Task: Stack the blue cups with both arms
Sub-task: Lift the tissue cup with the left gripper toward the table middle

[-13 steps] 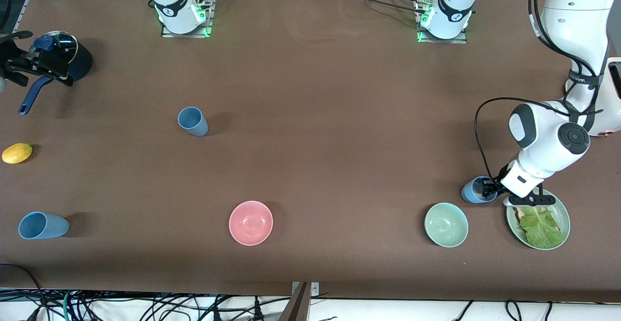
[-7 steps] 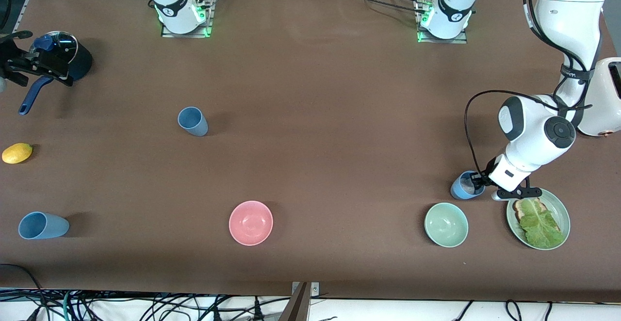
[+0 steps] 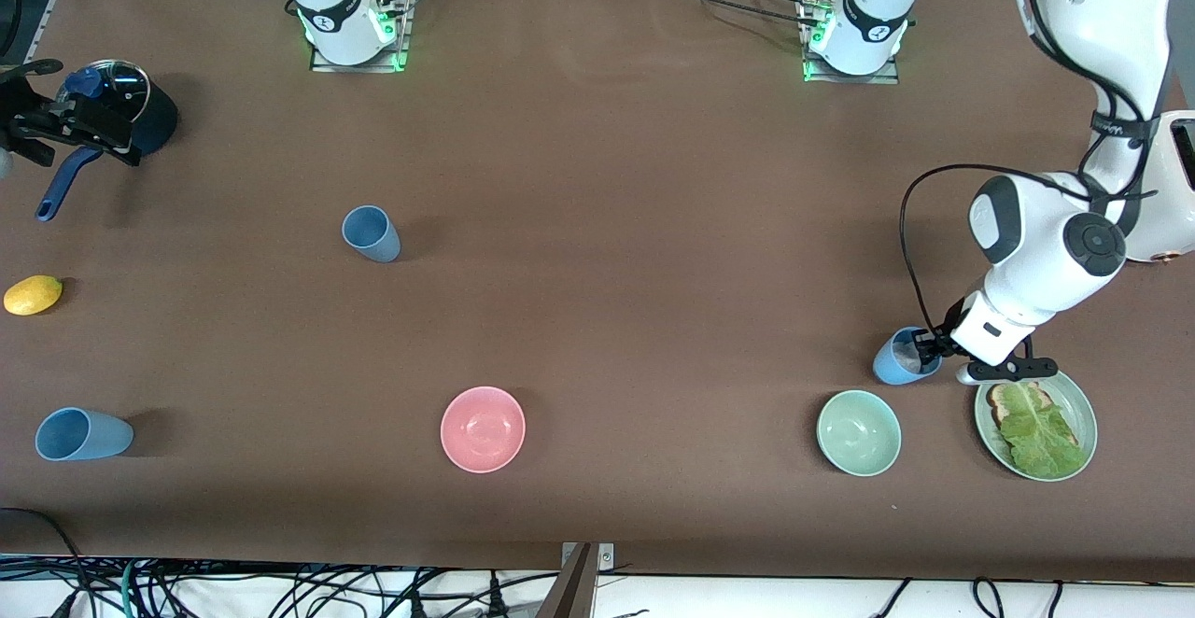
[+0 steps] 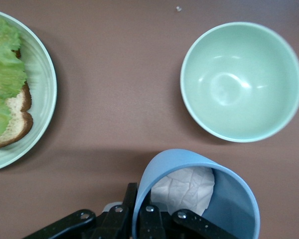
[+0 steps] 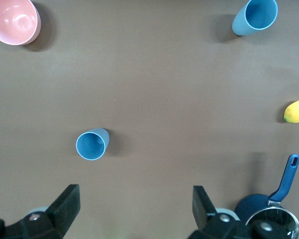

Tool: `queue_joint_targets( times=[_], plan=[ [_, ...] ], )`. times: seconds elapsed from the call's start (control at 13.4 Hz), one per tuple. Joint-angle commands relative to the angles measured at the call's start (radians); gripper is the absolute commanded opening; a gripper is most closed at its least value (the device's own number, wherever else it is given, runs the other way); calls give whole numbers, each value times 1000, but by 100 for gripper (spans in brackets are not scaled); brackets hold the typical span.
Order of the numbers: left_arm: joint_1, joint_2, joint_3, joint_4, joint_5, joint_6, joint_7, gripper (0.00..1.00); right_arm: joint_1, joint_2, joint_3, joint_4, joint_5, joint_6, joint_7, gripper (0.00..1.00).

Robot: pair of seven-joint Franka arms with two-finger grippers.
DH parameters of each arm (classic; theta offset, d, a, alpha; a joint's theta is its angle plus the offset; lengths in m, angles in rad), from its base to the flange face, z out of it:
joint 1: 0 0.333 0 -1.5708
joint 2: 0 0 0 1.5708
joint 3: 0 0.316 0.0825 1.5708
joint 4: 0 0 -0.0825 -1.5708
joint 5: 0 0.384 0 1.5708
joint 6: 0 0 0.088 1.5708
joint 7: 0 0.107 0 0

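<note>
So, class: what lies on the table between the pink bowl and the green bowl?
Nothing: in the front view the stretch of brown table between the pink bowl and the green bowl is bare.

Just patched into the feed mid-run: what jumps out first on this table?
The left gripper is shut on the rim of a blue cup with crumpled white paper inside, beside the green bowl and the plate of bread and lettuce. The right gripper hangs open over the saucepan, and two more blue cups stand apart at the right arm's end.
</note>
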Motion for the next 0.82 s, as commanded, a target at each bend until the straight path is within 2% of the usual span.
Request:
queue_joint_targets(
  times=[0.0, 0.3, 0.75],
  plan=[
    [-65, -114, 3, 16, -30, -169, -102, 0, -5, 4, 3, 25, 6, -19, -7, 100],
    [-188, -175, 4, 19, -28, -265, -352, 0, -5, 2, 3, 25, 6, -19, -7, 100],
    [-404, -166, 10, 18, -18, -269, -721, 0, -7, 2, 2, 25, 5, -24, -11, 100]
  ],
)
